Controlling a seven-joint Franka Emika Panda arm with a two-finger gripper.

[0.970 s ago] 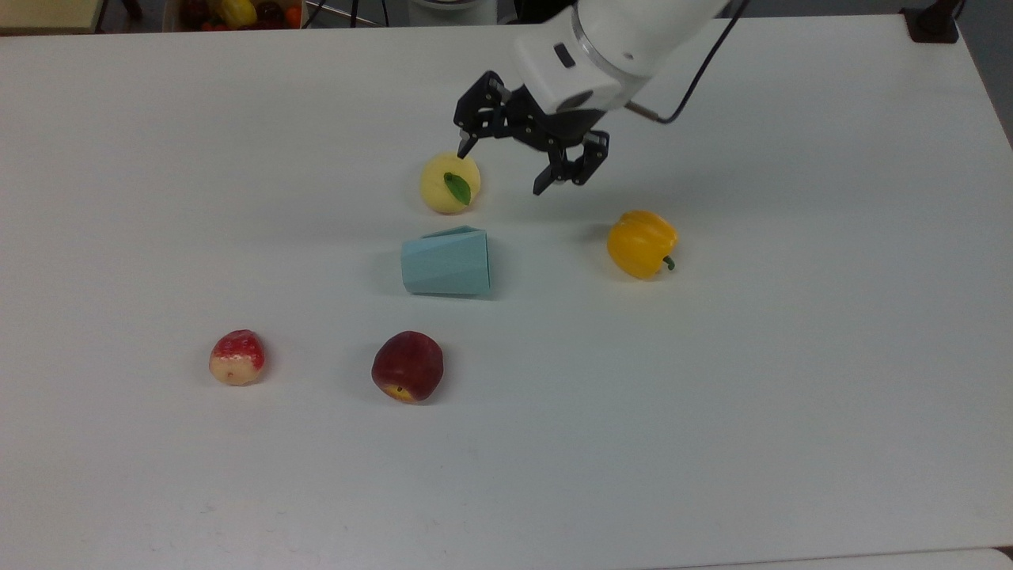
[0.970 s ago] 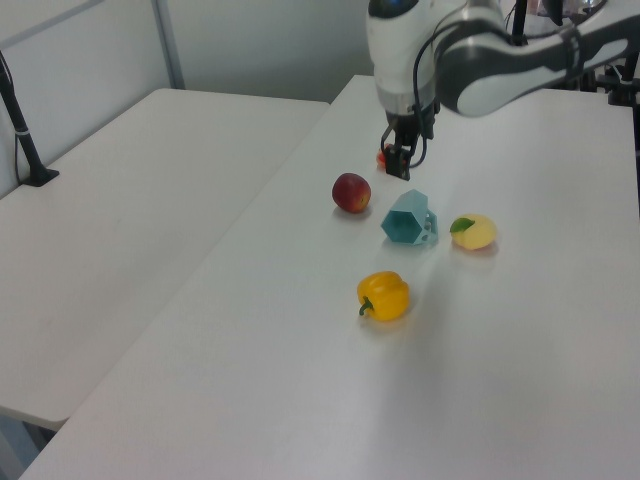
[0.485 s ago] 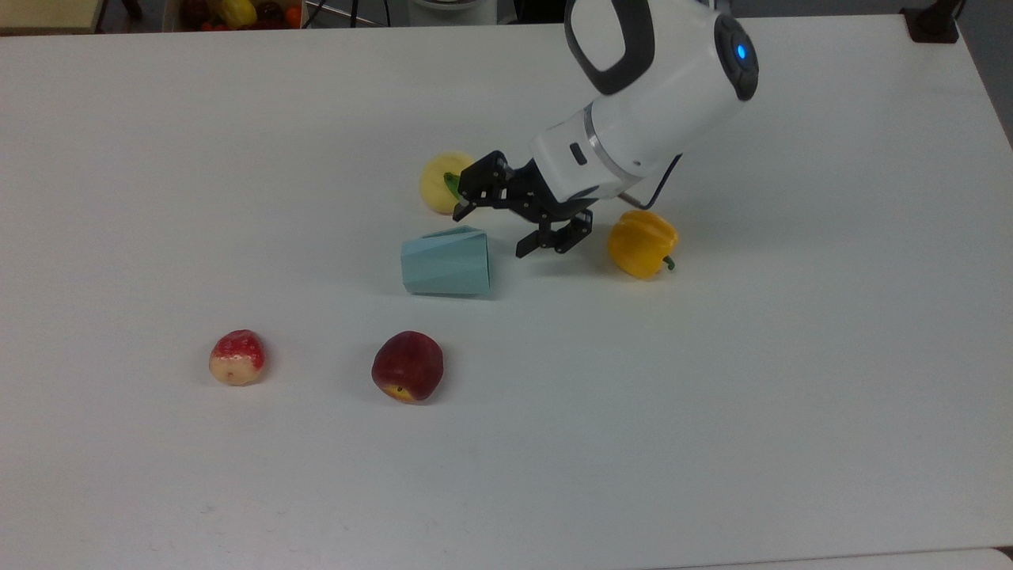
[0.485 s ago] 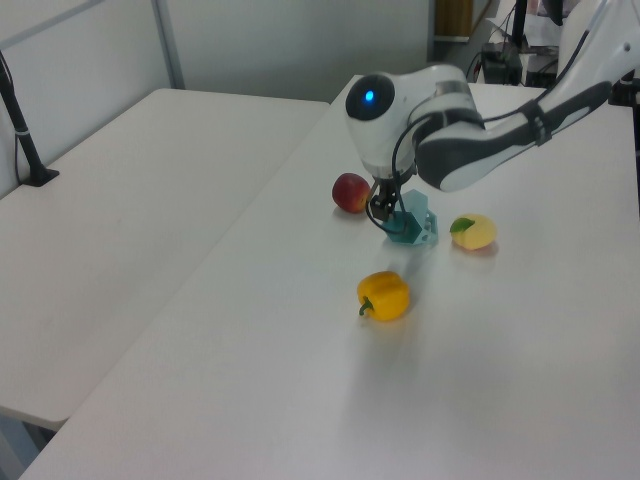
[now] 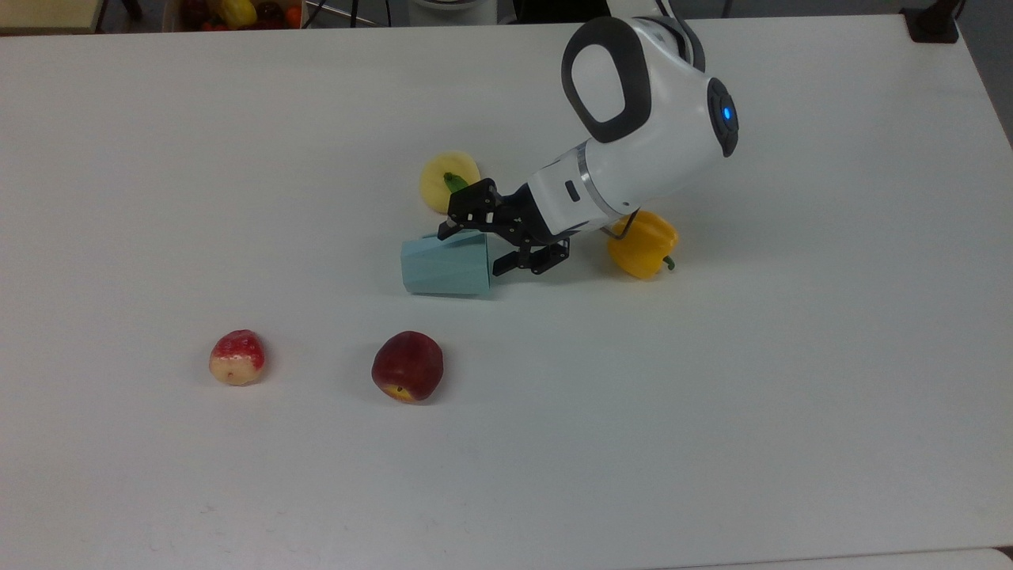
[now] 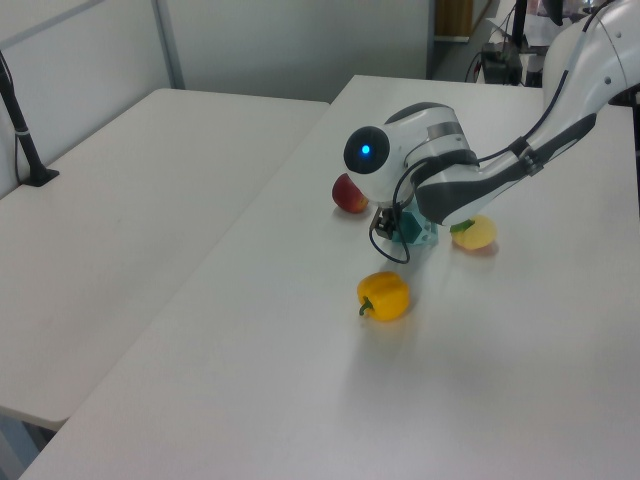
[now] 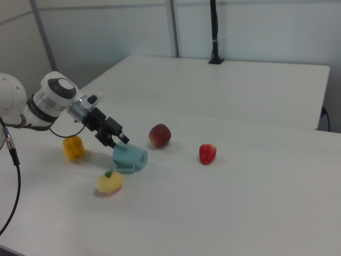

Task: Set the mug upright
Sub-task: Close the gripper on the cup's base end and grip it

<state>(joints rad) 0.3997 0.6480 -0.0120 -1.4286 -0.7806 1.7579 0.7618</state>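
Note:
The mug (image 5: 443, 267) is a pale blue-teal faceted cup lying on its side mid-table, with its wide rim towards the top view's right. My gripper (image 5: 473, 250) is open and low at that rim end. One fingertip (image 5: 445, 230) rests by the mug's upper edge and the other sits just off the rim, with nothing gripped. In the right view the gripper (image 7: 117, 140) hovers at the top of the mug (image 7: 129, 158). In the left view the arm hides most of the mug (image 6: 416, 231).
A pale yellow fruit with a leaf (image 5: 443, 180) lies just behind the gripper. A yellow bell pepper (image 5: 645, 242) sits under the arm's wrist. A dark red fruit (image 5: 407, 366) and a red-and-cream fruit (image 5: 237, 358) lie nearer the front of the white table (image 5: 712, 396).
The arm has come down and moved towards the top view's bottom, bringing the open gripper from above the yellow fruit to the mug's rim. The mug has not moved.

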